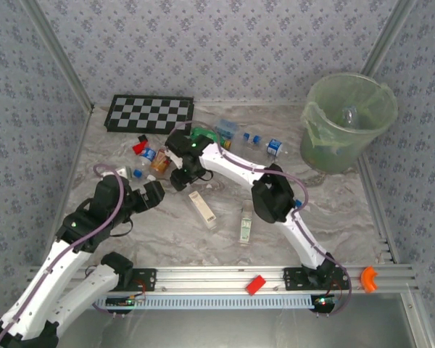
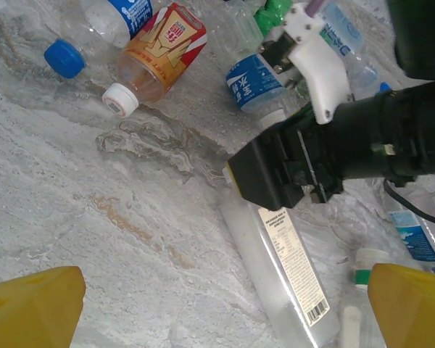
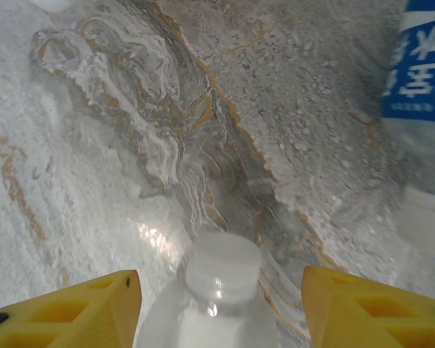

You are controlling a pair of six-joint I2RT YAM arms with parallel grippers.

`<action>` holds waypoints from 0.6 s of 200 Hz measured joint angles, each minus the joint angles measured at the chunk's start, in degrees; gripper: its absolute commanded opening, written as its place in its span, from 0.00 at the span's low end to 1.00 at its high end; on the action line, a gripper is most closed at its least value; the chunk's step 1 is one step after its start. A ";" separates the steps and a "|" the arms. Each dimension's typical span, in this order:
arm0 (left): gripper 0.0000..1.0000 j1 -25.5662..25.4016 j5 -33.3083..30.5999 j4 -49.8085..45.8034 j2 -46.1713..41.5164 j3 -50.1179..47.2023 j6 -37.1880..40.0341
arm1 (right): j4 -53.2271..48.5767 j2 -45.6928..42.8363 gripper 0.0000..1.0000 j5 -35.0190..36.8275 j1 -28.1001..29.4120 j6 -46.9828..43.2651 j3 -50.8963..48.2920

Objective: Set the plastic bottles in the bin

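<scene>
Top view: we see the round translucent pale-green bin (image 1: pixel 348 127) far right on the tabletop (image 1: pixel 333 217). A clear white-capped plastic bottle (image 1: pixel 201 208) lies mid-tabletop, with the right tool (image 1: pixel 180 179) at its far end.
Left wrist: the left tool (image 2: pixel 225 290) is spread wide, just near of that bottle.
Right wrist: the right tool's fingers (image 3: pixel 72 308) are apart, straddling the bottle's neck, not clamped.

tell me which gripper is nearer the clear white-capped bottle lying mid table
Right. The right gripper straddles the cap of the bottle, fingers either side; the left gripper sits open, apart from it.
</scene>
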 measured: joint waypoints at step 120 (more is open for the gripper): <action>1.00 0.26 -0.44 -0.17 7.54 3.41 3.21 | -2.21 6.73 0.30 -4.00 -1.66 2.19 3.87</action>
